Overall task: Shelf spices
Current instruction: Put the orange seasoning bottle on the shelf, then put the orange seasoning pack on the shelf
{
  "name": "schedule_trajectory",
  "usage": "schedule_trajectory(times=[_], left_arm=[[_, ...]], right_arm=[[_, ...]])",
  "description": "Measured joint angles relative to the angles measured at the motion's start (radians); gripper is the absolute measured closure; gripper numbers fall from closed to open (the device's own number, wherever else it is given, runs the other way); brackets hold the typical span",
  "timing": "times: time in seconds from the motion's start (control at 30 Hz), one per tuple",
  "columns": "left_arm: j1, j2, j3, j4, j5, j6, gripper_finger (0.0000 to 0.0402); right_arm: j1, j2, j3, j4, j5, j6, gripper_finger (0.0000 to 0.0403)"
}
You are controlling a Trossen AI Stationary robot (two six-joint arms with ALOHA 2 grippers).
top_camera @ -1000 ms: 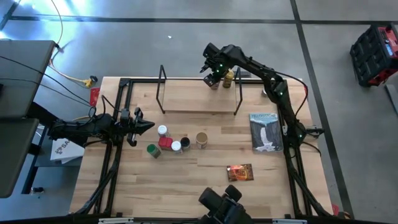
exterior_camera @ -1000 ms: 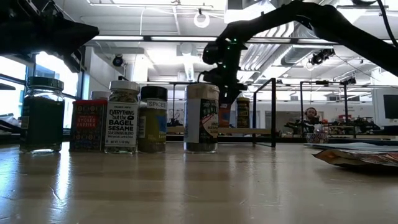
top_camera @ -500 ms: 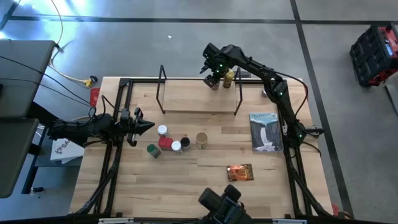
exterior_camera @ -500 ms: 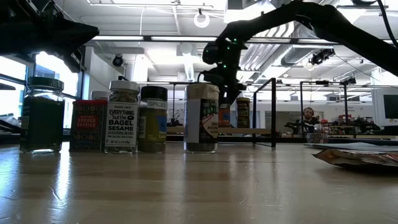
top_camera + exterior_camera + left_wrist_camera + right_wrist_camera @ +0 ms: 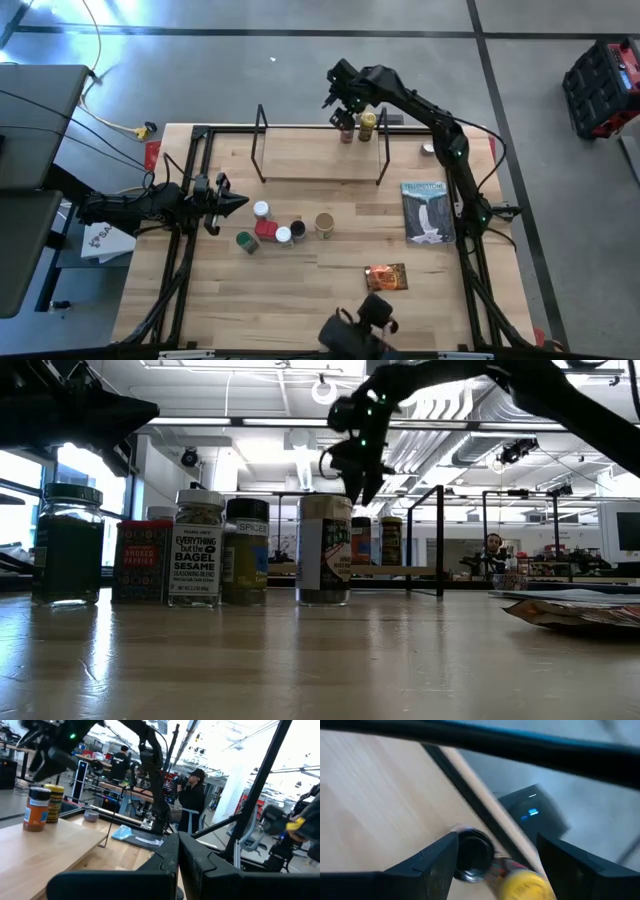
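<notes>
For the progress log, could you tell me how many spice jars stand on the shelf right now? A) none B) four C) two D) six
C: the high view shows just two jars on the shelf, an orange jar with a black lid and a yellow-lidded jar, side by side near its right end below the right gripper.

Open gripper (image 5: 495, 852) above black-lidded jar (image 5: 472, 854) and yellow-lidded jar (image 5: 525, 886)

overhead view evenly lit, sharp. low view backlit by ceiling lights and windows, arms silhouetted, glare streaks on the counter (image 5: 320, 660). right wrist view motion-blurred. left wrist view blown out at windows.
</notes>
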Motion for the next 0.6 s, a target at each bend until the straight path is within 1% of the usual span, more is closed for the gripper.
schedule_trajectory(times=[0.07,0.13,0.27,0.37,0.47,0.6], left_arm=[[0.000,0.000,0.000,0.000,0.001,-0.013,0.0398],[0.000,0.000,0.000,0.000,0.003,-0.019,0.0398],[0.000,0.000,0.000,0.000,0.014,-0.021,0.0398],[0.000,0.000,0.000,0.000,0.038,-0.023,0.0398],[0.000,0.000,0.000,0.000,0.056,-0.037,0.0398],[0.000,0.000,0.000,0.000,0.072,-0.038,0.0398]], right_arm=[[0.027,-0.028,0.000,-0.004,0.062,-0.035,0.0139],[0.066,-0.054,0.000,-0.004,0.099,-0.061,0.0139],[0.159,-0.112,0.000,-0.023,0.110,-0.094,0.0139],[0.249,-0.157,0.000,-0.077,0.111,-0.137,0.0139],[0.346,-0.191,0.000,-0.141,0.068,-0.173,0.0139],[0.470,-0.216,0.000,-0.217,-0.055,-0.184,0.0140]])
